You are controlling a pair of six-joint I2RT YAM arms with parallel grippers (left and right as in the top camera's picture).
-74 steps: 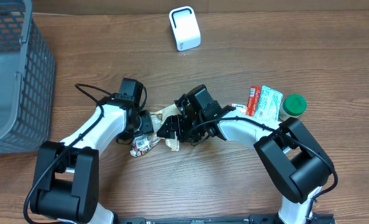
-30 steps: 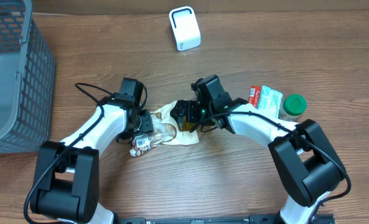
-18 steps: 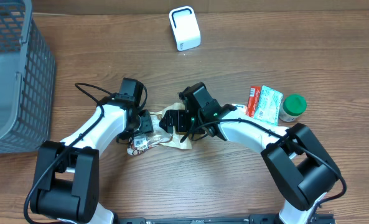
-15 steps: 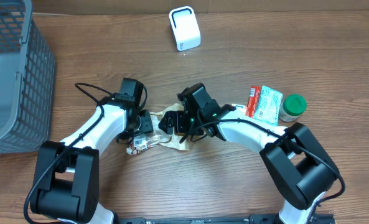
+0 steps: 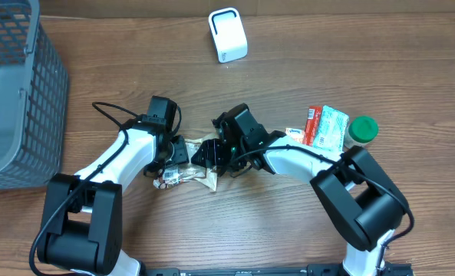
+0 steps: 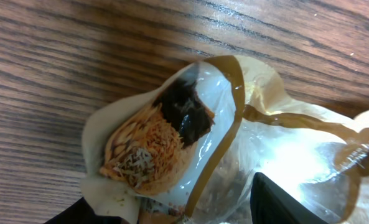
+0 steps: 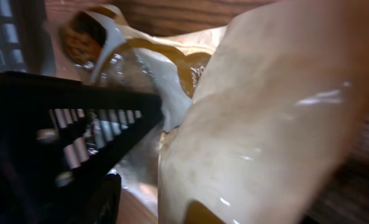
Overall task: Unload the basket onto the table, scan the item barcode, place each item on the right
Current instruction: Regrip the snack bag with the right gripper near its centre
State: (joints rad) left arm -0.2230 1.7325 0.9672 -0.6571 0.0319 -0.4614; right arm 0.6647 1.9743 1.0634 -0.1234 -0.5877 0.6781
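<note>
The item is a cream and brown plastic snack packet (image 5: 184, 175) with a barcode label, lying on the table between the two arms. My left gripper (image 5: 179, 158) is part open at its left end; in the left wrist view the packet (image 6: 172, 137) sits between the dark fingertips (image 6: 284, 199). My right gripper (image 5: 211, 156) is at the packet's right end. The packet (image 7: 265, 124) fills the right wrist view beside one dark finger (image 7: 102, 199), and the contact is hidden. The white scanner (image 5: 227, 34) stands at the back of the table.
A grey mesh basket (image 5: 12, 92) takes up the far left. At the right lie a red and green packet (image 5: 327, 126) and a green-lidded jar (image 5: 361, 130). The left gripper's black body (image 7: 60, 124) is close in front of the right wrist camera.
The right gripper has moved left, still at the packet's right end, and its jaws have narrowed. The packet has bunched up toward the left gripper, which stayed part open around it.
</note>
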